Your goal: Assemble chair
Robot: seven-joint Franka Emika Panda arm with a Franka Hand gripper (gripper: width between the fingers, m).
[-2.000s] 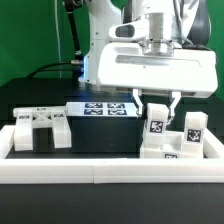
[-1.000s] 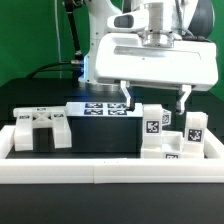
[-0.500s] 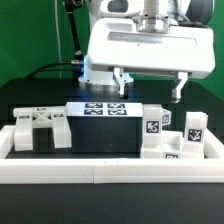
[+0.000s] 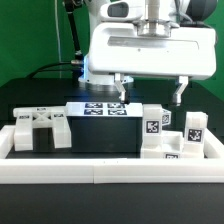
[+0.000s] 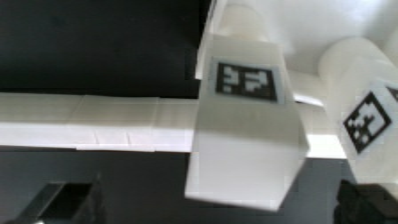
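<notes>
The chair lies as loose white tagged parts on the black table. A slotted seat block (image 4: 40, 128) sits at the exterior view's left. At the right, a tall upright piece (image 4: 153, 124) stands beside a second tagged piece (image 4: 193, 130) and a low piece (image 4: 171, 153). My gripper (image 4: 151, 90) hangs open above the tall piece, touching nothing. In the wrist view the tall piece (image 5: 246, 120) fills the middle, below my open gripper (image 5: 217, 206), with its neighbour (image 5: 365, 100) beside it. The dark fingertips (image 5: 63, 203) show only at the frame's edge.
The marker board (image 4: 103, 109) lies flat behind the parts, under the arm. A long white border rail (image 4: 110, 170) runs along the front and up both sides. It also crosses the wrist view as a white band (image 5: 89, 120).
The gripper, down around the tall piece two seconds ago, has spread its fingers and risen clear of it. The piece stays upright, slightly left of where it stood.
</notes>
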